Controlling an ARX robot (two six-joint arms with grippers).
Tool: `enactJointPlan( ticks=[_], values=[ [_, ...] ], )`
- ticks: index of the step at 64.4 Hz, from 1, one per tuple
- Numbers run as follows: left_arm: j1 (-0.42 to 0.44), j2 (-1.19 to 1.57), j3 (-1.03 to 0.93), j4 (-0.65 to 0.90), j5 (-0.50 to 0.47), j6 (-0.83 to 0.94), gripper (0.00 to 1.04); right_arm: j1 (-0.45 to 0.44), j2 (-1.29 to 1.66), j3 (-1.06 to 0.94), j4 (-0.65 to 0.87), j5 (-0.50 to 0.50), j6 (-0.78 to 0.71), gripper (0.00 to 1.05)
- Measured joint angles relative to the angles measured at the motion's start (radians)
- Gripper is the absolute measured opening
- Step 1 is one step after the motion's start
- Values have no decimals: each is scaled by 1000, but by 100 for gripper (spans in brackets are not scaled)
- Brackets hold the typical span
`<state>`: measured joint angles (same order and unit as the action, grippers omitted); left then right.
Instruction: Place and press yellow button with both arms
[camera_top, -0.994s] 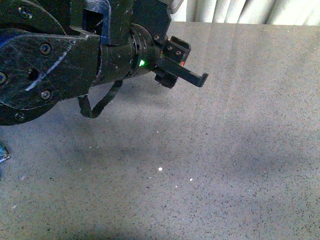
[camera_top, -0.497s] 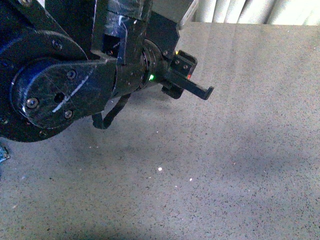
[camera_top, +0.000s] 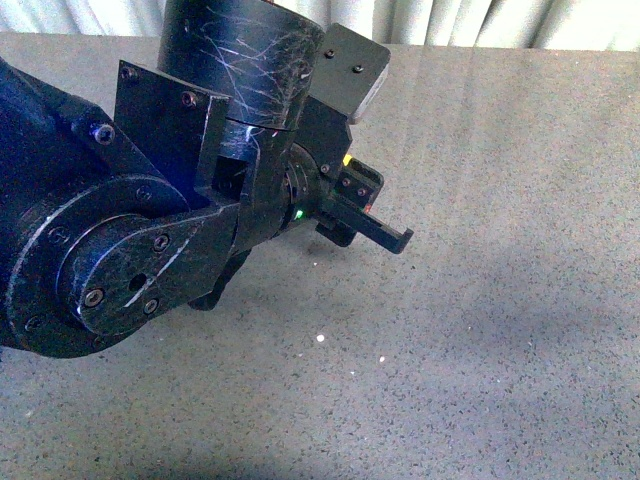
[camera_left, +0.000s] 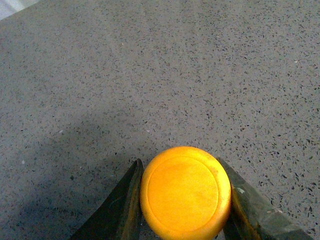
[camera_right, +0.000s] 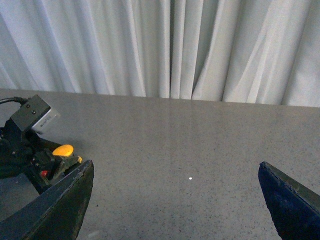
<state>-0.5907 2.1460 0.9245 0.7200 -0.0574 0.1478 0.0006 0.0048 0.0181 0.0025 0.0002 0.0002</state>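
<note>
The yellow button (camera_left: 185, 192) shows its round orange-yellow cap pinched between the two dark fingers (camera_left: 125, 205) of my left gripper (camera_left: 185, 200), held over the grey speckled table; its body is hidden under the cap. In the right wrist view the cap (camera_right: 63, 149) sits in the left gripper's end at the far left. In the front view my bulky black left arm (camera_top: 150, 230) fills the left side, with its gripper (camera_top: 395, 238) reaching right just above the table. My right gripper (camera_right: 176, 167) is wide open and empty, and faces the curtains across the table.
The grey speckled table (camera_top: 480, 300) stretches right and forward, with a few white specks (camera_top: 320, 338). White pleated curtains (camera_right: 170, 45) hang behind the table's far edge. The left arm hides the table's left part in the front view.
My left arm has swung lower and nearer the camera, its gripper dropping towards the table. It now covers the blue scrap seen earlier at the left edge.
</note>
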Motion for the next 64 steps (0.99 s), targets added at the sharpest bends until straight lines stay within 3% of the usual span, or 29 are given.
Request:
enactJointPlan(
  ticks=[64],
  values=[
    [0,0,0,0,-2,0,33,0,0,0,0,0,0,96]
  ],
)
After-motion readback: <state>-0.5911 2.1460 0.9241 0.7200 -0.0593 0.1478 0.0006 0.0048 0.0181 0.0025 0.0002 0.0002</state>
